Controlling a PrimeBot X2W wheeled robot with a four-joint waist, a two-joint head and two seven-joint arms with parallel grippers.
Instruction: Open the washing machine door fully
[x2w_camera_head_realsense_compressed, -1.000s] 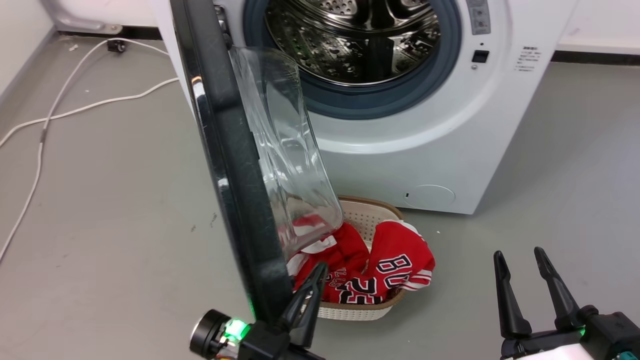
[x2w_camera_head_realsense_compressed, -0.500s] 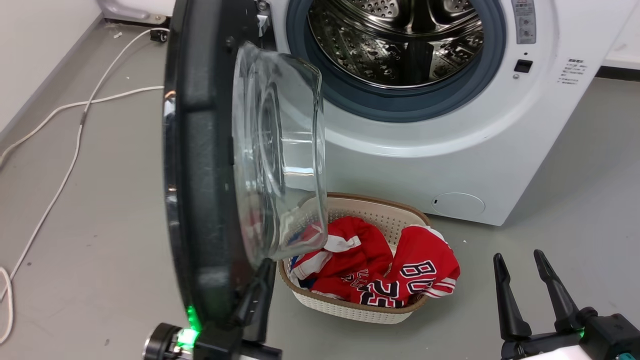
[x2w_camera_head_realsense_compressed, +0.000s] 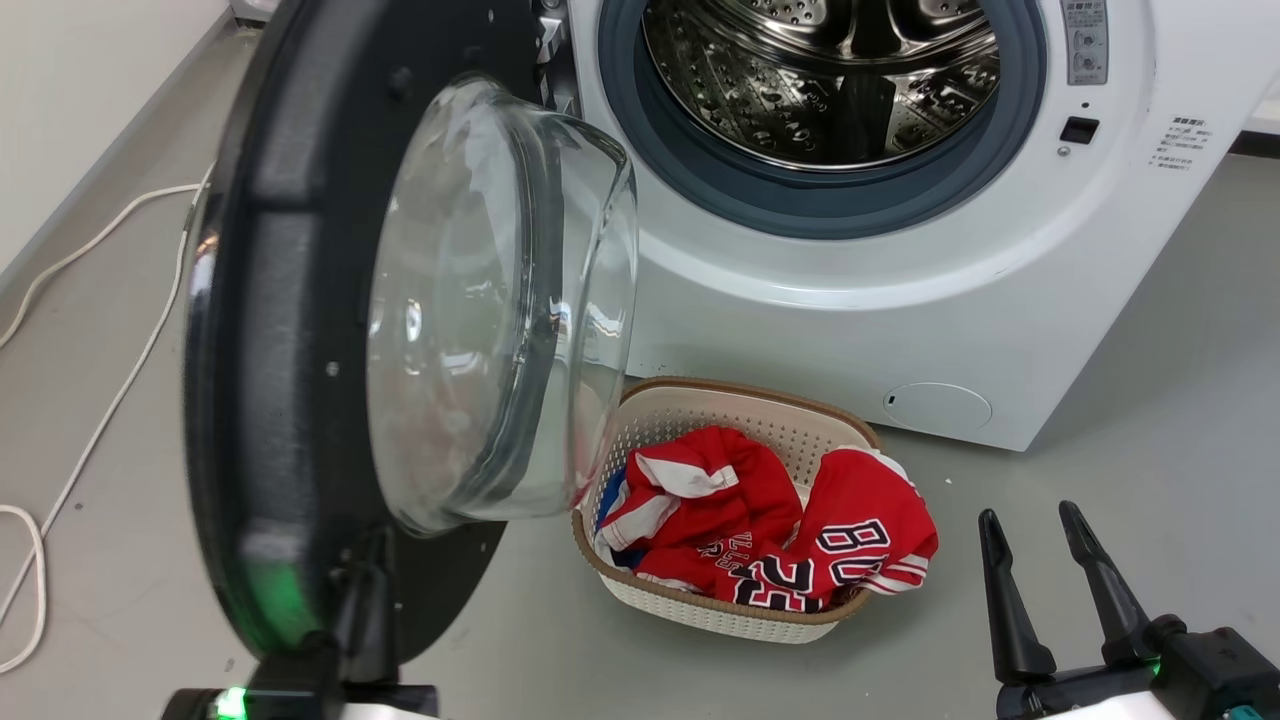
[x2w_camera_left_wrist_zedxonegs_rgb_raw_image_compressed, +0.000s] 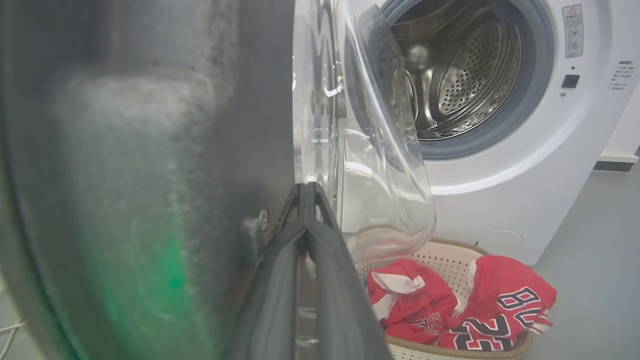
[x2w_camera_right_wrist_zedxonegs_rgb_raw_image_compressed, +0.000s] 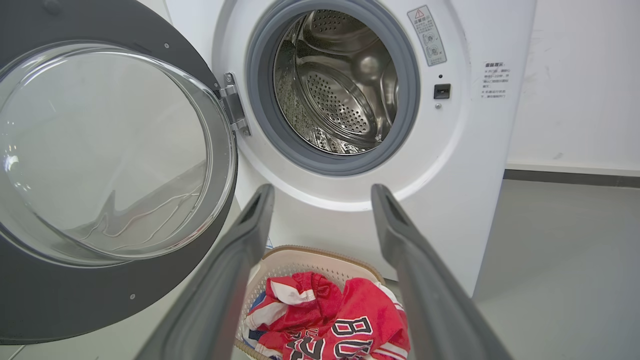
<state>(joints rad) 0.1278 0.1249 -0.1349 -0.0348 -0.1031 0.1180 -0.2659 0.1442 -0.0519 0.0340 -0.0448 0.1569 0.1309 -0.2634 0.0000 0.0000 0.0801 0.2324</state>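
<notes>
Some red jerseys fill the basket before the washing machine.

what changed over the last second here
The washing machine door swung wider toward the robot's left, from near edge-on to showing its glass bowl. The shut left end effector followed, its tips against the door's inner face. The right end effector stayed open and idle, and the laundry basket stayed in front of the washing machine.
</notes>
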